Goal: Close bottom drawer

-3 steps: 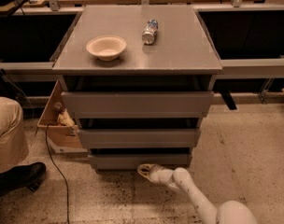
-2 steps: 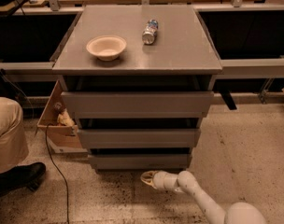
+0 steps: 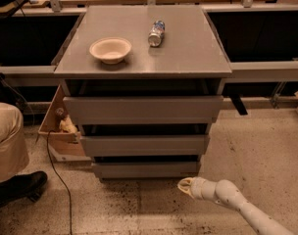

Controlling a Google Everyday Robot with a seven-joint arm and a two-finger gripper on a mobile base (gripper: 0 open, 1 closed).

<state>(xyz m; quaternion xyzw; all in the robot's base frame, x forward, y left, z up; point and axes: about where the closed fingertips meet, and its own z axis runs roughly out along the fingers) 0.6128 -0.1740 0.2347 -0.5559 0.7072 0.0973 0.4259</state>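
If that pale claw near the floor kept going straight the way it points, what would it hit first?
The gripper sits low over the floor, pointing left. Most likely it would first meet the lower front of the bottom drawer, but depth is unclear; it might pass in front.

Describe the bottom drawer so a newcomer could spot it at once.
Find the grey cabinet at centre, a bowl on top. Three drawer fronts stack down its face; the bottom drawer is lowest, by the floor, with the gripper just below its right end. It is the narrowest of the three.
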